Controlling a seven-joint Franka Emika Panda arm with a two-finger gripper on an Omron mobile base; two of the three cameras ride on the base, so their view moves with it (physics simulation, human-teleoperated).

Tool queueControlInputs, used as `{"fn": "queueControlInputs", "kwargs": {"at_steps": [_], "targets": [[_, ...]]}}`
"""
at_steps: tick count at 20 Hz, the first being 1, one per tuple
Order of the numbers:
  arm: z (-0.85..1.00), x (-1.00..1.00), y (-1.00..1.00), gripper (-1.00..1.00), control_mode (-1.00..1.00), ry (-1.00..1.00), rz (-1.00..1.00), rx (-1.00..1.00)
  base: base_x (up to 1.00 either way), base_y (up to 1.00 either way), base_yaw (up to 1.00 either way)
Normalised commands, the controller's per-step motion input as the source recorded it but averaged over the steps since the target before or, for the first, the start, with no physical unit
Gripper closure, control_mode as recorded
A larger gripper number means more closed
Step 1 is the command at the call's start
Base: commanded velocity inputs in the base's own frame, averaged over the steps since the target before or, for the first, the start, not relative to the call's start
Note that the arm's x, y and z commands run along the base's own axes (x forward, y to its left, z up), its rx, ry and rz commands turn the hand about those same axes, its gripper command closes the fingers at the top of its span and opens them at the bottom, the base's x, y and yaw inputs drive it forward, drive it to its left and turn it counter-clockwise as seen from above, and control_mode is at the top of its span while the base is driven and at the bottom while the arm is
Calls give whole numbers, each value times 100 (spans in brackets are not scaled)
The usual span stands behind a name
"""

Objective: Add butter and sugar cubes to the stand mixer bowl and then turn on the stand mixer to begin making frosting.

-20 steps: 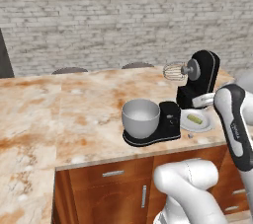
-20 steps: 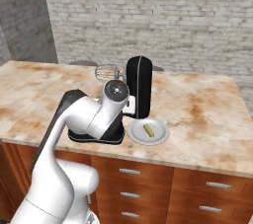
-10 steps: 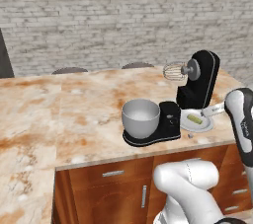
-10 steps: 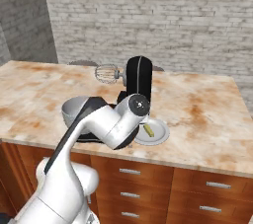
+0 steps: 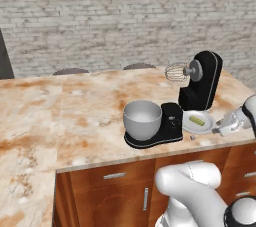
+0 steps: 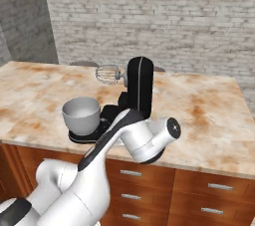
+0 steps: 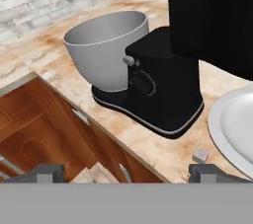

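Butter (image 5: 196,120) on plate (image 5: 206,126); claw (image 7: 126,172) open beside.

Blk stand mixer (image 5: 200,83), grey bowl (image 5: 142,119), butter (image 5: 196,119) prob. yellow-green, marbled counter (image 5: 75,116).

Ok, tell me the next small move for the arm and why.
Probably swing the open gripper along the front of the white plate toward the small sugar cube. The stand mixer bowl looks empty, the butter lies on the plate beside the stand mixer, and the gripper hangs low at the counter edge, holding nothing.
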Motion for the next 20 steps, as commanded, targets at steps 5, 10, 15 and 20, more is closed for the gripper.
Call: {"fn": "queueControlInputs", "kwargs": {"at_steps": [5, 10, 15, 20], "targets": [[-54, 2, 0, -100, -100, -19, 8, 7, 0, 0, 0], [-47, 12, 1, -100, -100, -16, 4, 4, 0, 0, 0], [-29, 31, 4, -100, -100, -7, 6, 5, 0, 0, 0], [-3, 46, 0, -100, -100, -1, 7, 5, 0, 0, 0]]}}
